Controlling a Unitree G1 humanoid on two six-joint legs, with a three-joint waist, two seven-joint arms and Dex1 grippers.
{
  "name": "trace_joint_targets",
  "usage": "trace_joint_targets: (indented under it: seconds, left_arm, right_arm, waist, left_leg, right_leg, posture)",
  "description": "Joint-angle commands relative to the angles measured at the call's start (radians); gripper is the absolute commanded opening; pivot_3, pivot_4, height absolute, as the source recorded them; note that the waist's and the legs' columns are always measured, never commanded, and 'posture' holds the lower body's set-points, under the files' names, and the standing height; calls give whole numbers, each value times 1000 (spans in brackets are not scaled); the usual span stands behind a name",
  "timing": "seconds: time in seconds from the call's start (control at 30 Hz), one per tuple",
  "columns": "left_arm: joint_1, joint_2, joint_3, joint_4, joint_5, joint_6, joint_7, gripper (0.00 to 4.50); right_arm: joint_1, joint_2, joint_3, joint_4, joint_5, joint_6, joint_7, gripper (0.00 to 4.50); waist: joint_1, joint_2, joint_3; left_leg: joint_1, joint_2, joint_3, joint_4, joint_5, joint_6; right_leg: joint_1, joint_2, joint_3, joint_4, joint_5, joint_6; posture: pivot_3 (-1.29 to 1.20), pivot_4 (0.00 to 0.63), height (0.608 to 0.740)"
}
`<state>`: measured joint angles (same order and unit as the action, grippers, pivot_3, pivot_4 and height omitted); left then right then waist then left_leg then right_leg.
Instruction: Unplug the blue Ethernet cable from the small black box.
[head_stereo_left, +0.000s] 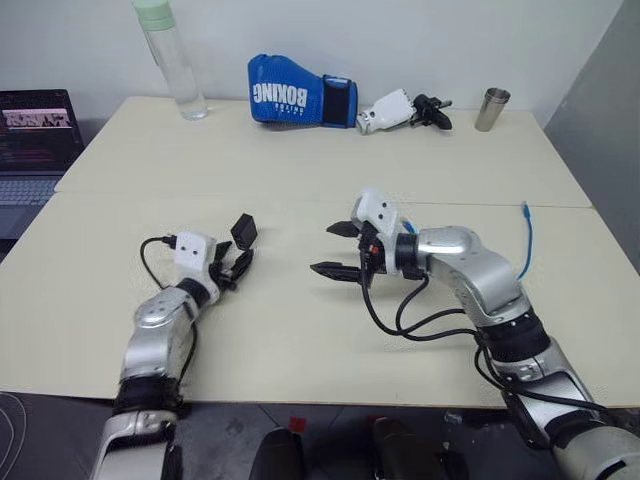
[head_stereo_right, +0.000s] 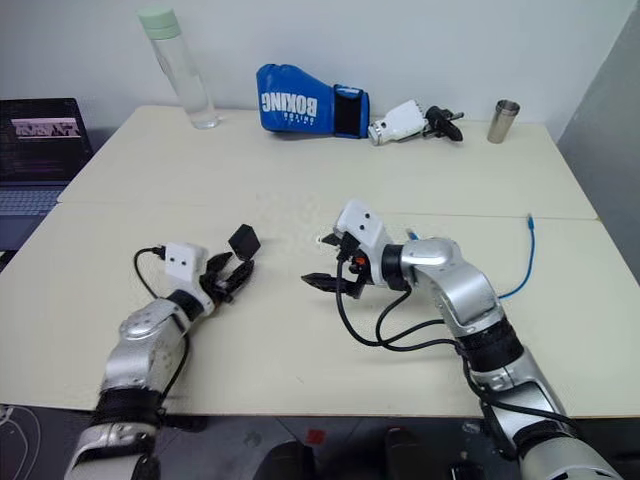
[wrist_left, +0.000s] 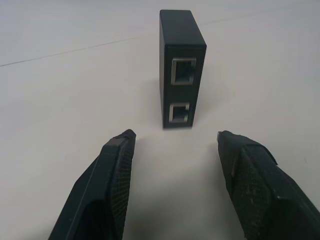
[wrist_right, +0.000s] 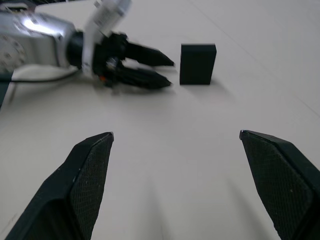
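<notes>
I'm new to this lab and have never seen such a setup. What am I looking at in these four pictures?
This is a two-armed humanoid robot at a pale table. Two pictures look down from its head; the other two come from cameras on its wrists. The left hand is open, just short of the small black box, which stands on edge with two empty sockets. The right hand is open too, holding nothing. The blue cable lies loose by the table's right edge, apart from the box. At the back are a bottle, a blue boxing glove, a white-and-black tool and a metal cup. A laptop sits at the left.
</notes>
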<state>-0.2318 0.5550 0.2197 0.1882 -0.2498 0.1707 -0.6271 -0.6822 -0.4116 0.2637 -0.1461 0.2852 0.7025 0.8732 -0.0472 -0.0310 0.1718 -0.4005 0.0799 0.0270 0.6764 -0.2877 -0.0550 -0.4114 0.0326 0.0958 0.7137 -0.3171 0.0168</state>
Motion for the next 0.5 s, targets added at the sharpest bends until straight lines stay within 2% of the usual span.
trace_joint_targets:
  seconds: [0.03, 0.27, 0.4, 0.5]
  left_arm:
    - [24, 106, 54, -156, -47, 94, -56, 2796]
    - [57, 331, 159, -318, -120, 236, -170, 2796]
    - [38, 410, 207, -325, -166, 259, -246, 2796]
    - [19, 427, 214, -322, -205, 280, -279, 2796]
  right_arm:
    - [17, -54, -65, -106, 54, 28, 26, 4282]
    - [92, -224, -219, -192, 143, 3, 102, 4282]
    - [135, -316, -296, -164, 162, -25, 149, 4282]
    - [158, -365, -316, -144, 173, -41, 180, 4282]
  waist:
    - [1, 0, 0]
    - [6, -2, 2]
    - [6, -2, 4]
    - [6, -2, 4]
  left_leg:
    - [0, 0, 0, 0, 0, 0]
    - [1, -3, 0, 1, 0, 1]
    - [1, -3, 1, 0, 0, 1]
    - [1, -3, 2, 0, 0, 1]
  right_leg:
    - [0, 0, 0, 0, 0, 0]
    - [2, 0, -2, -1, 0, 0]
    - [1, 1, -2, -1, 0, 0]
    - [1, 1, -1, -2, 0, 0]
  posture:
    - [0, 150, 740]
    - [0, 150, 740]
    - [0, 150, 740]
    - [0, 150, 740]
